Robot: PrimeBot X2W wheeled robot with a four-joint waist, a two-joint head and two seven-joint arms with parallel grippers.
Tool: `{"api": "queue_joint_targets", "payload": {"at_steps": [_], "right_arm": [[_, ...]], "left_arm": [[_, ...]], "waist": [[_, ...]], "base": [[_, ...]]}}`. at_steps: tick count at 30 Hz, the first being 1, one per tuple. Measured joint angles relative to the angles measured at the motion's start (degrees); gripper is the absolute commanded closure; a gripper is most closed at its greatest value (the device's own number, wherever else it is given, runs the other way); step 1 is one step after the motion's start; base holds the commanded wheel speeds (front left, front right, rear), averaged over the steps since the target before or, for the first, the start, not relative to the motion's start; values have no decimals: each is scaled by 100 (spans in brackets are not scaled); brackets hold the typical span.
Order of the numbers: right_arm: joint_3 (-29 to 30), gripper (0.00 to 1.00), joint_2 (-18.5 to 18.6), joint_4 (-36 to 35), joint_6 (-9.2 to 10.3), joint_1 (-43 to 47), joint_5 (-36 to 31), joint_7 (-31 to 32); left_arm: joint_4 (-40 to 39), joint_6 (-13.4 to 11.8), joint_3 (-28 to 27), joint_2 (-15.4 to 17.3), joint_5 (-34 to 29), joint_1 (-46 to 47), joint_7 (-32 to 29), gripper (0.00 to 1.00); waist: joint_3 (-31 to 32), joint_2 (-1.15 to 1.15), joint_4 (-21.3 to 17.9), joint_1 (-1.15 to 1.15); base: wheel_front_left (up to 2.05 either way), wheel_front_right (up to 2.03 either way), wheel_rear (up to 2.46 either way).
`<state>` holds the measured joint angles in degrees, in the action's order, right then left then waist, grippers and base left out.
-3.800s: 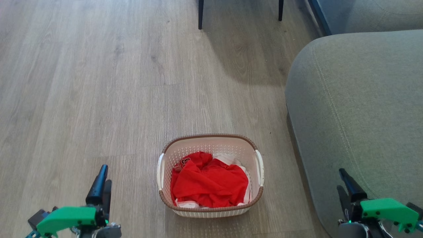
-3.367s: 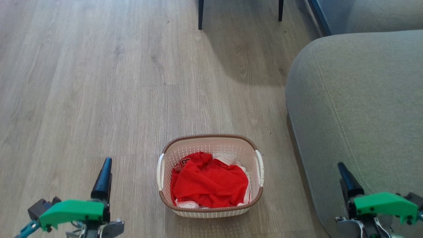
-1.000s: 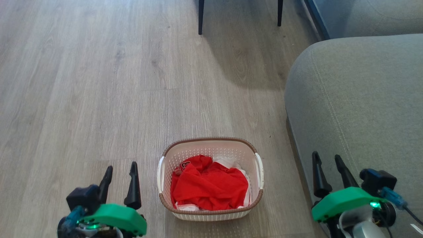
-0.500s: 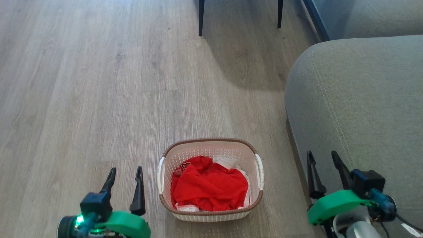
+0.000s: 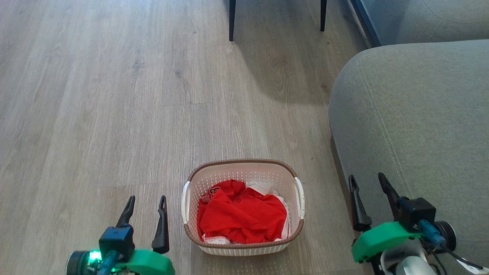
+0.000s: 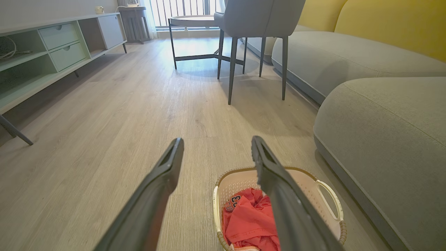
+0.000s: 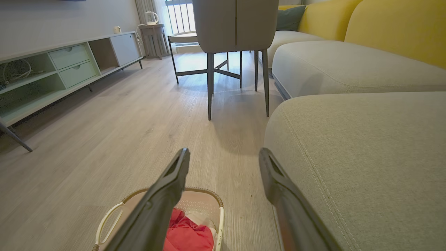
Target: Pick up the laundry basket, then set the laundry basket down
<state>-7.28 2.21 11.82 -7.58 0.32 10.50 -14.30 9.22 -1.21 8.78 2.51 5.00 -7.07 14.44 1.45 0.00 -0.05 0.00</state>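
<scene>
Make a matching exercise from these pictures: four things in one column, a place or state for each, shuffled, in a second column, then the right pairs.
1. laundry basket
2. red garment
3. left gripper
4. grey sofa

A. lying inside the basket
B. open, holding nothing
C. perforated, brown-rimmed, standing on the floor
D. large and padded, at the head view's right side

Pairs: 1-C, 2-A, 3-B, 4-D

You have the small cream-white perforated plastic laundry basket (image 5: 244, 173), rounded-rectangular with a brown woven-look rim, standing upright on the grey wood-grain floor (image 5: 114, 95). It sits near the rounded end of the grey sofa (image 5: 412, 114), with a strip of floor between them. Its two white side handles face your left and right. Crumpled red cloth (image 5: 240, 214) lies over some white fabric in its bottom.
</scene>
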Motion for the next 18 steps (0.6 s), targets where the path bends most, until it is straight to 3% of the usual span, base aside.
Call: {"api": "queue_joint_targets", "payload": {"at_steps": [18], "right_arm": [[1, 0, 2, 10, 0, 0, -1, 0]], "left_arm": [[24, -1, -1, 1, 1, 1, 0, 0]], "waist": [[-30, 0, -7, 0]], "base": [[0, 0, 0]]}}
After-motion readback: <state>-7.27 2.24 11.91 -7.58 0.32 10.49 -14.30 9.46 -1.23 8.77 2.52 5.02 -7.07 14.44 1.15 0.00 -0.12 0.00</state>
